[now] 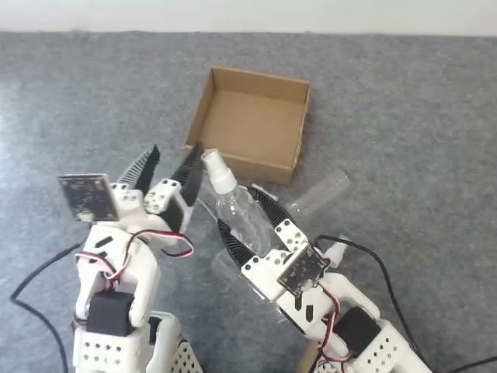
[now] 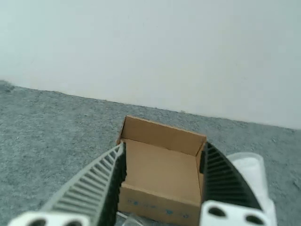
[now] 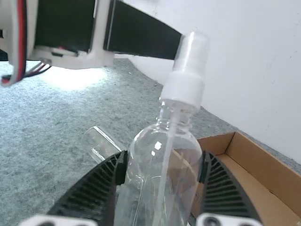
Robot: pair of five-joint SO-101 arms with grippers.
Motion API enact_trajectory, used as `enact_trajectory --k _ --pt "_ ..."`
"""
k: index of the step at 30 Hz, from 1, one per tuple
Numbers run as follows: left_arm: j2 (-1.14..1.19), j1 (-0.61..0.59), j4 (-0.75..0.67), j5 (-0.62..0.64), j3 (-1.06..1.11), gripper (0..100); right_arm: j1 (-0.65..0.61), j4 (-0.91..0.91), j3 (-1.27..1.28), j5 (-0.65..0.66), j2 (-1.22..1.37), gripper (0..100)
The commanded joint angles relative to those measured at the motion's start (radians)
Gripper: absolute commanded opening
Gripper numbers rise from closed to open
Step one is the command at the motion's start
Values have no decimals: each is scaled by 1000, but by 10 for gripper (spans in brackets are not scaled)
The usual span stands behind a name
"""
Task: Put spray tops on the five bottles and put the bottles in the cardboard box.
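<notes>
Squarely within right claw, bottle.

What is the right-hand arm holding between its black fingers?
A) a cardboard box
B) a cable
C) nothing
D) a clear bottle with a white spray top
D: the right gripper is shut on the clear bottle, which has a white spray top on its neck.

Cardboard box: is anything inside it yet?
Empty. In the cardboard box the whole brown floor is bare, with nothing lying on it.
</notes>
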Motion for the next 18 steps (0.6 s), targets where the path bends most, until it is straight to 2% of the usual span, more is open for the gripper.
enact_trajectory --k 1,18 --pt "-11 43 -25 -40 8 239 -7 5 21 14 -22 144" --pt "-11 44 -14 -40 4 239 -1 7 21 14 -21 144"
